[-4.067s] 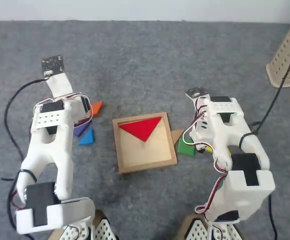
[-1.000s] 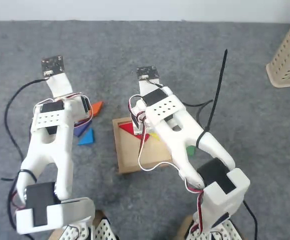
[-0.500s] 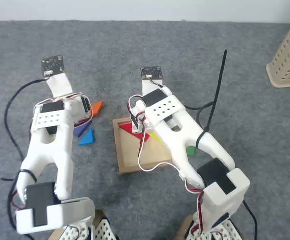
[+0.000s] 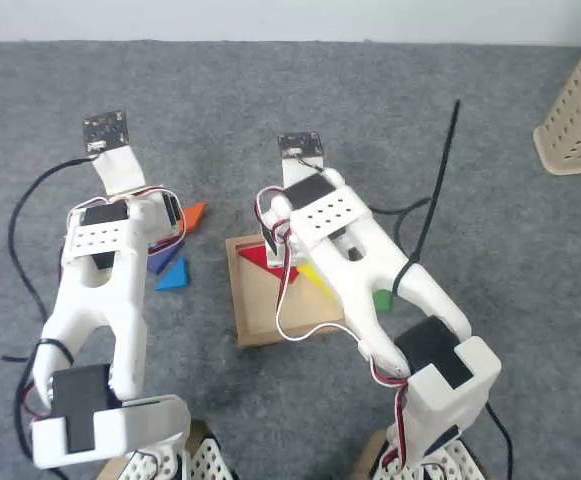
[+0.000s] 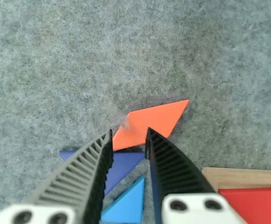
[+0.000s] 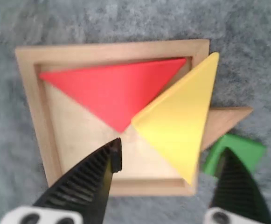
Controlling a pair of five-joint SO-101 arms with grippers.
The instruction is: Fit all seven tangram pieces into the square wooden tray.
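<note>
High view: compared with four seconds earlier, the right arm (image 4: 370, 270) has swung from beside the tray (image 4: 260, 333) to lie across it, and a yellow triangle (image 4: 313, 275) now lies in the tray beside the red triangle (image 4: 253, 257); over the last second the arm has hardly shifted. Two of the seven pieces are thus delivered, and the step in hand appears to be closing the empty right claw after letting go of the yellow one. The left arm (image 4: 100, 270) is unchanged, near the orange piece (image 4: 194, 214). Left wrist view: the left claw (image 5: 128, 134) hovers with its fingers slightly parted and nothing between them, over the orange piece (image 5: 151, 122), a dark blue triangle (image 5: 121, 165) and a light blue triangle (image 5: 126, 210), all on the grey table just beside the tray's corner (image 5: 228, 176). Right wrist view: the right claw (image 6: 171, 148) is spread wide and empty above the tray (image 6: 30, 102). The red triangle (image 6: 112, 88) sits flat along one side. The yellow triangle (image 6: 177, 126) touches it at the centre, but its long edge overlaps the rim, so it is probably not seated. A wood-coloured triangle (image 6: 221, 122) and a green piece (image 6: 235, 149) wait just outside.
</note>
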